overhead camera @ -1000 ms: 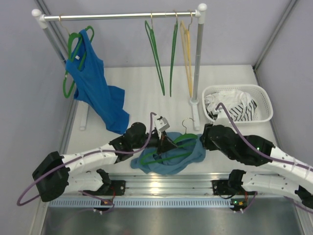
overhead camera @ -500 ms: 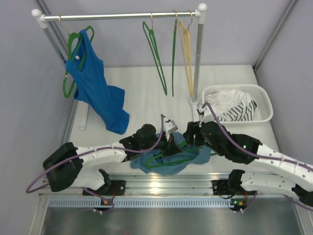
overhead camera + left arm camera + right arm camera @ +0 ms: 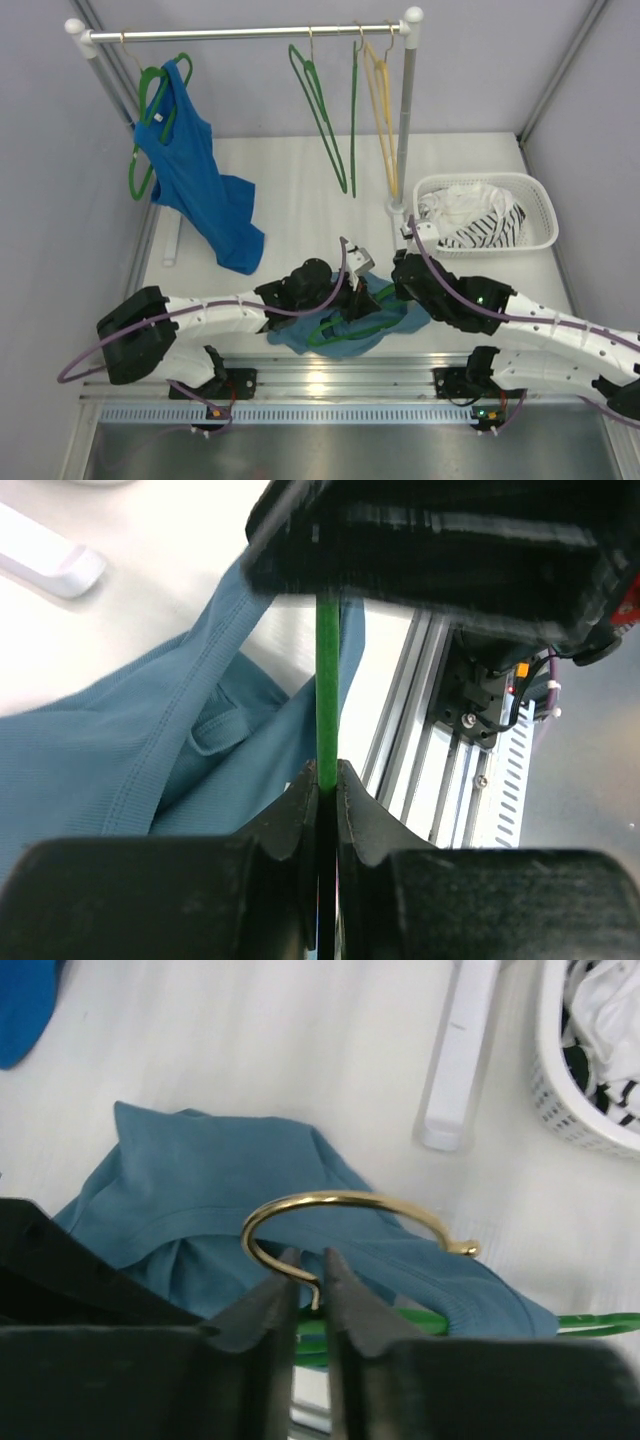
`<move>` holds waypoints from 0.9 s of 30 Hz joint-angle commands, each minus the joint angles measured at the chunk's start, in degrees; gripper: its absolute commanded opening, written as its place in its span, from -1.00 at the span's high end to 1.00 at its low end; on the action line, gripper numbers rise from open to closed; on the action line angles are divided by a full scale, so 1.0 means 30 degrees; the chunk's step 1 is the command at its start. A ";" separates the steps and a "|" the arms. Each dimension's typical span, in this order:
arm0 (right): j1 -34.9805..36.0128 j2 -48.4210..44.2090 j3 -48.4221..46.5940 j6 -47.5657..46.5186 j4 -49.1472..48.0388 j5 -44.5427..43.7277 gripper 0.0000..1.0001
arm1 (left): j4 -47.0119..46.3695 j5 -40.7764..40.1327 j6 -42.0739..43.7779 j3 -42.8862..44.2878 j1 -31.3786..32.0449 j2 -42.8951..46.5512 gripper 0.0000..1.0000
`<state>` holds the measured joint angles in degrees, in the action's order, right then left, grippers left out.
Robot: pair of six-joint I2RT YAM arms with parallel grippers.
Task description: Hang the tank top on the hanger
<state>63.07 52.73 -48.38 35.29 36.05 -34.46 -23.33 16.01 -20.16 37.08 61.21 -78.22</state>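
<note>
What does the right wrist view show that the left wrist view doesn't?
Only the right wrist view: the gold hook of the hanger, pinched at its stem by the right pincer, plus the basket. Only the left wrist view: the left pincer clamped on the hanger's green bar, and the rail at the table edge. Both: the tank top lying under the hanger.

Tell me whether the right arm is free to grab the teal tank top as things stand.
Probably not yet. The right gripper is shut on the gold hook of the hanger, so it would have to let go first. The tank top lies right beneath it with the hanger's green bar between.
</note>
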 commanded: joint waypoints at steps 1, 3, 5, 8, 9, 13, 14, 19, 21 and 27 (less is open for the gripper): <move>-0.0076 -0.0699 0.0305 0.0630 -0.0826 -0.0145 0.83 | -0.2242 -0.1205 -0.0483 0.0969 0.0192 -0.0119 0.75; -0.0075 -0.1080 0.0656 0.0368 -0.1059 0.0059 1.00 | -0.2184 -0.1526 -0.0690 0.0970 0.0192 -0.0120 0.64; -0.0075 -0.1725 0.1271 0.0279 -0.1470 0.0176 1.00 | -0.1951 -0.1878 -0.0983 0.0999 0.0222 -0.0061 0.46; -0.0104 -0.2663 0.1946 0.0015 -0.1880 0.0528 1.00 | -0.1452 -0.2727 -0.1305 0.0999 0.0193 0.0319 0.27; -0.0076 -0.2868 0.2208 -0.0101 -0.1939 0.0587 1.00 | -0.1306 -0.2932 -0.1422 0.0999 0.0192 0.0436 0.24; -0.0104 -0.3309 0.2387 -0.0366 -0.1794 0.0529 1.00 | -0.0488 -0.3577 -0.1774 0.1029 0.0221 0.1371 -0.07; -0.0076 -0.3309 0.2416 -0.0395 -0.1735 0.0558 1.00 | -0.0252 -0.3724 -0.1804 0.1029 0.0193 0.1548 -0.07; -0.0075 -0.3455 0.2592 -0.0747 -0.1910 0.0822 1.00 | 0.1008 -0.5159 -0.2125 0.1029 0.0221 0.2981 -0.09; -0.0076 -0.3485 0.2591 -0.0689 -0.1735 0.0734 1.00 | 0.2090 -0.6534 -0.2360 0.1058 0.0193 0.3452 -0.10; -0.0075 -0.3515 0.2475 -0.0163 -0.1179 0.0267 1.00 | 0.8780 -1.0514 -0.4990 0.1963 0.0222 0.5620 -0.08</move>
<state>62.83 42.89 -40.10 34.13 32.86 -32.53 -8.95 -7.35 -30.02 39.64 61.91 -64.27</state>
